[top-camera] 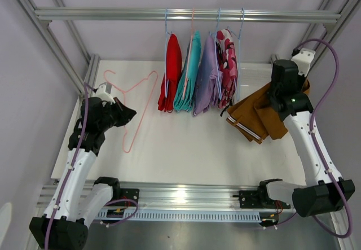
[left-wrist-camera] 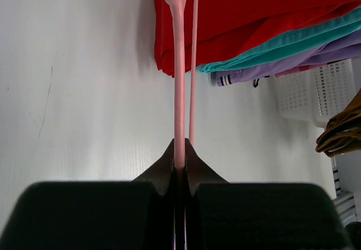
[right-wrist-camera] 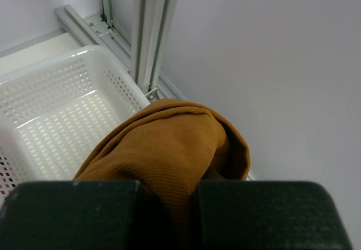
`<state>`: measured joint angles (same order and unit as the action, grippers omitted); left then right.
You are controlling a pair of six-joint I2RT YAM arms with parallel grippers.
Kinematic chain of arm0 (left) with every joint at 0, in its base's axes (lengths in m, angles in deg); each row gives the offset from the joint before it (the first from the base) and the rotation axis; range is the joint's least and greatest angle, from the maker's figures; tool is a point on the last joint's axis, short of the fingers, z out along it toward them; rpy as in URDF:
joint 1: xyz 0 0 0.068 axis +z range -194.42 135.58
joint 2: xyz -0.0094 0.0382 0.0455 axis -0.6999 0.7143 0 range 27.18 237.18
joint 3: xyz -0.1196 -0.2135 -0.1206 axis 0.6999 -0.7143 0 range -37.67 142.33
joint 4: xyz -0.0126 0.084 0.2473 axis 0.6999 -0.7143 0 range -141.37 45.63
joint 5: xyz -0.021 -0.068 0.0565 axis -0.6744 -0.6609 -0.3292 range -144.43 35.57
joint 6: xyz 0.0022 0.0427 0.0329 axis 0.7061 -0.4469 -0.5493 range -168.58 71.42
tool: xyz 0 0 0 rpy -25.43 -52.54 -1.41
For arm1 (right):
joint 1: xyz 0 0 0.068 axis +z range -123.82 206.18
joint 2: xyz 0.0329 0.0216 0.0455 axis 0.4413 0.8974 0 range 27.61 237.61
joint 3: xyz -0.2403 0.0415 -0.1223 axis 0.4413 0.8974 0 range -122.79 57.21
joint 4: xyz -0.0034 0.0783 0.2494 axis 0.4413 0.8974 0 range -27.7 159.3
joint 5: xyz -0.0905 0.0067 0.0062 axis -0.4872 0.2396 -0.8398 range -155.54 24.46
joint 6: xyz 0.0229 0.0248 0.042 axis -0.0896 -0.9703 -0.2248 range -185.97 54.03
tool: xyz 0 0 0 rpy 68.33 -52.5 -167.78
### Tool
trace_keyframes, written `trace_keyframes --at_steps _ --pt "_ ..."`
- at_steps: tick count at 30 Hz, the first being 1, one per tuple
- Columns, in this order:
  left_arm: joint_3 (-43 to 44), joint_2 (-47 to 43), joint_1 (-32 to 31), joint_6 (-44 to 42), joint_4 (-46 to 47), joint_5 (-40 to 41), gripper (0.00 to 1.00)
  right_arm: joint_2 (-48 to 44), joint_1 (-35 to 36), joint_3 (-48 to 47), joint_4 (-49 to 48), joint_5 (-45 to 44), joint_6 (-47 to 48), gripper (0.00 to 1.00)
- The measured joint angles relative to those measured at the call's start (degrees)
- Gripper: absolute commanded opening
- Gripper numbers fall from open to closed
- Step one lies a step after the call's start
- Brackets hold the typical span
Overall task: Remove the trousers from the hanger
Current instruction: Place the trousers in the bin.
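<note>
My left gripper point(top-camera: 127, 113) point(left-wrist-camera: 180, 161) is shut on one shoulder arm of an empty pink hanger point(top-camera: 137, 100) point(left-wrist-camera: 179, 86) over the table's left side. My right gripper point(top-camera: 284, 100) point(right-wrist-camera: 167, 192) is shut on the mustard-brown trousers point(top-camera: 255, 116) point(right-wrist-camera: 169, 145), which drape down at the right; the cloth hides its fingertips. Red trousers point(top-camera: 171, 72) point(left-wrist-camera: 254, 13), teal trousers point(top-camera: 189, 72) point(left-wrist-camera: 282, 48), lilac trousers point(top-camera: 206, 75) point(left-wrist-camera: 293, 64) and pink camouflage trousers point(top-camera: 228, 64) hang on hangers from the rail point(top-camera: 113, 14).
A white perforated basket point(right-wrist-camera: 51, 97) point(left-wrist-camera: 316, 92) stands at the back right corner, below the mustard-brown trousers. Aluminium frame posts point(right-wrist-camera: 149, 30) rise behind it. The white table point(top-camera: 186, 154) has a grey wall on each side.
</note>
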<state>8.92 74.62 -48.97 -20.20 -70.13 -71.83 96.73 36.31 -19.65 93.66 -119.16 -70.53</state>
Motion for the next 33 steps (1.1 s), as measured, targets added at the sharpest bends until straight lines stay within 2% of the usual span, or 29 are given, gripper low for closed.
trace_keyframes --at_steps 15,22,33 --pt "0.00 -0.26 -0.22 -0.02 0.02 -0.85 0.01 8.37 -9.01 2.36 -8.15 14.10 -6.10 0.00" --pt "0.00 -0.70 -0.22 -0.02 0.22 -1.05 0.01 16.59 -8.98 1.88 -14.25 20.04 -7.93 0.00" --pt "0.00 -0.74 -0.22 -0.02 0.42 -2.10 0.01 30.45 -9.09 -4.83 -14.60 22.29 -8.46 0.00"
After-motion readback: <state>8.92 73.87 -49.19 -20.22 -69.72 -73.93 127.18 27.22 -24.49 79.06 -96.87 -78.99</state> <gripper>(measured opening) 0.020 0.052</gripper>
